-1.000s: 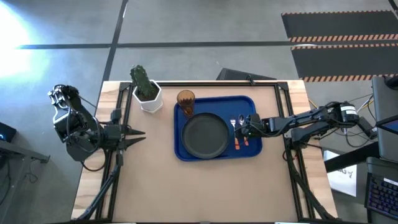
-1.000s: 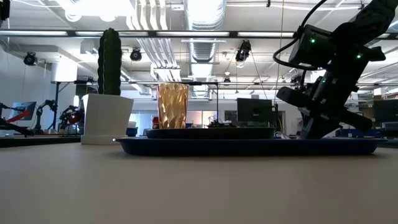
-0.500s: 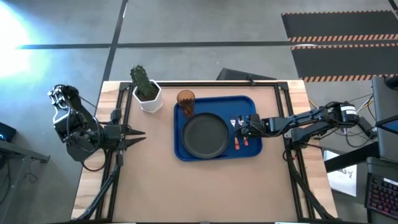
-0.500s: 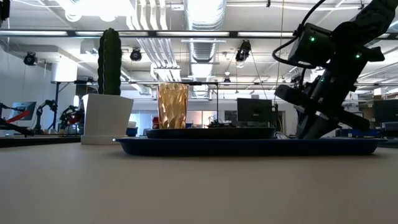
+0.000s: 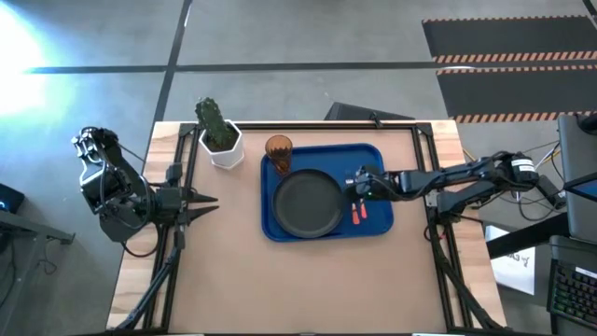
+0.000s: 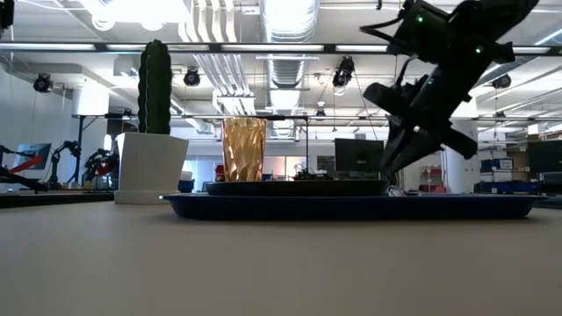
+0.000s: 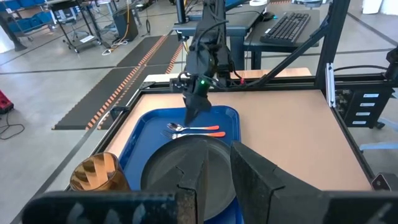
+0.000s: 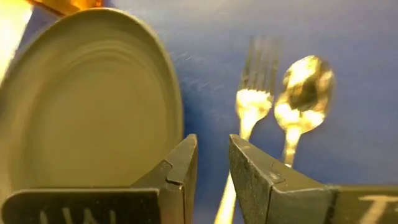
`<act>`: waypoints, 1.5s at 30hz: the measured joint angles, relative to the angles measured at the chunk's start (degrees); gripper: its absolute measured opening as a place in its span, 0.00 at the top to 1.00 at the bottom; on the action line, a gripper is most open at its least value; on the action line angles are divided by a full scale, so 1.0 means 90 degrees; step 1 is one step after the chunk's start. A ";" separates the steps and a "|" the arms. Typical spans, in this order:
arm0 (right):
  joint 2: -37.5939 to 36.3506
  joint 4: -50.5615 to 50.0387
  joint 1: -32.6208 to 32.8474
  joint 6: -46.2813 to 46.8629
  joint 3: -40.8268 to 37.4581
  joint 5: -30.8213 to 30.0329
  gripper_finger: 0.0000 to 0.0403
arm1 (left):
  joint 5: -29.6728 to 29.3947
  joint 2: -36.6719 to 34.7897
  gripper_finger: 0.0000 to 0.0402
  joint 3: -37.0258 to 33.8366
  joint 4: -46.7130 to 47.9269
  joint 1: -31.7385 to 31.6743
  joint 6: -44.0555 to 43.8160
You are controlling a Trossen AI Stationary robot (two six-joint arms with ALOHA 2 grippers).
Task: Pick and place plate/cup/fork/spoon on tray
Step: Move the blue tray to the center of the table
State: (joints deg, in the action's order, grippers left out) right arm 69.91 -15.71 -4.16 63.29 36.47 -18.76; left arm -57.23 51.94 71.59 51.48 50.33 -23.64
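Note:
The dark plate (image 5: pixel 306 203) lies in the middle of the blue tray (image 5: pixel 373 154), and the amber cup (image 5: pixel 278 149) stands on the tray's far left corner. The fork (image 8: pixel 255 93) and the spoon (image 8: pixel 305 93) lie side by side on the tray right of the plate, the fork nearer the plate. Their orange handles (image 5: pixel 358 211) point to the near edge. My right gripper (image 5: pixel 357 182) hangs above their heads, empty, with a narrow gap between its fingers (image 8: pixel 212 140). My left gripper (image 5: pixel 213 198) waits slightly open at the table's left edge.
A white pot with a green cactus (image 5: pixel 220 140) stands on the table off the tray's far left corner, beside the cup. Bare table lies in front of the tray and to its left. Black frame rails run along the table's left, right and far edges.
My right gripper has risen from just above the orange handles and gone toward the table's left and far edge, and now hangs over the heads of the fork and spoon. Fork, spoon, plate and cup have stayed in place.

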 joint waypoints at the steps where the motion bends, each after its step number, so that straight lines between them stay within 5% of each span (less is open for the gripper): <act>1: 0.0000 -0.0238 0.0000 -0.0037 0.0104 -0.0074 0.80 | -0.0002 0.0000 0.87 0.0000 0.0000 0.0001 0.0000; 15: 0.0000 -0.2555 -0.0541 -0.0736 0.1190 -0.0733 0.81 | 0.0000 0.0000 0.87 0.0000 0.0000 0.0001 0.0005; 21: 0.0000 -0.2007 -0.1648 -0.2153 0.1462 0.0102 0.96 | 0.0000 0.0019 0.87 0.0000 0.0000 0.0001 0.0002; 26: 0.0185 -0.1000 -0.2579 -0.2907 0.1612 0.1002 0.98 | 0.0000 0.0022 0.87 0.0000 0.0000 0.0001 0.0000; 33: 0.1513 0.0075 -0.3325 -0.3384 0.2185 0.2390 0.98 | 0.0000 0.0029 0.87 0.0000 -0.0002 -0.0001 -0.0002; 45: 0.4307 -0.0486 -0.3364 -0.4512 0.4974 0.3326 0.98 | -0.0002 0.0046 0.87 0.0000 -0.0005 0.0001 -0.0035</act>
State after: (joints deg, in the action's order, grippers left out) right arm 108.67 -20.09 -34.44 22.69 81.23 11.17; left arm -57.25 52.36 71.59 51.44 50.34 -23.96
